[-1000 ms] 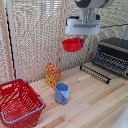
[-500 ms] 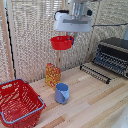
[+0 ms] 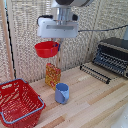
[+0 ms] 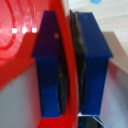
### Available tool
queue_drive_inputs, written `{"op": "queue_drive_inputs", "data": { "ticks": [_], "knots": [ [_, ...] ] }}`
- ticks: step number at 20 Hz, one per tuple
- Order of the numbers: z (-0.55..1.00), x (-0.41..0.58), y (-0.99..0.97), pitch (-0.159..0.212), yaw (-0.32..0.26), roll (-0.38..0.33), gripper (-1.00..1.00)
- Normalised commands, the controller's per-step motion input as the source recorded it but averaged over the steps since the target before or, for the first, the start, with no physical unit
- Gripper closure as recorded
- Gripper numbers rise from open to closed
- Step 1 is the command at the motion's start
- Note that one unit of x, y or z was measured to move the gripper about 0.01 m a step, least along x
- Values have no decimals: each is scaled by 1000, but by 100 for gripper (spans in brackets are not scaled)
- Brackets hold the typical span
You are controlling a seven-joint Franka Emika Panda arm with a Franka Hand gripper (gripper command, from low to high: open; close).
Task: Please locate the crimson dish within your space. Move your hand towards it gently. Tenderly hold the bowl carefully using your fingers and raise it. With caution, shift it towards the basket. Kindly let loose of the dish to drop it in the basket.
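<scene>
The small red bowl (image 3: 46, 49) hangs in the air, high above the table, held by its rim. My gripper (image 3: 58, 45) is shut on that rim, under the white boxy hand. In the wrist view the red rim (image 4: 67, 70) runs between the two blue fingertips (image 4: 49, 65), which pinch it from both sides. The red mesh basket (image 3: 20, 116) with a blue rim stands on the table at the exterior view's lower left, below and to the left of the bowl.
A blue mug (image 3: 61, 93) stands on the wooden table below the gripper. An orange patterned packet (image 3: 52, 75) stands behind it. A black toaster oven (image 3: 114, 55) and its dark rack (image 3: 98, 73) are at the exterior view's right. A bamboo screen backs the scene.
The gripper has carried the red bowl steadily toward the exterior view's left, at about the same height, nearer the basket.
</scene>
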Motion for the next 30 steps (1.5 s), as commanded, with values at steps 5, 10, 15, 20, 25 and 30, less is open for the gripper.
{"op": "queue_drive_inputs", "data": {
  "ticks": [5,10,15,20,25,30],
  "knots": [
    [-98,131,971,-12,-8,-25,100],
    [-165,194,930,-19,-21,-44,100],
    [-309,320,797,-7,-9,-103,100],
    [-346,421,554,-1,0,-130,100],
    [-71,329,125,-4,22,-65,-100],
    [346,53,-14,21,124,12,-100]
  ]
}}
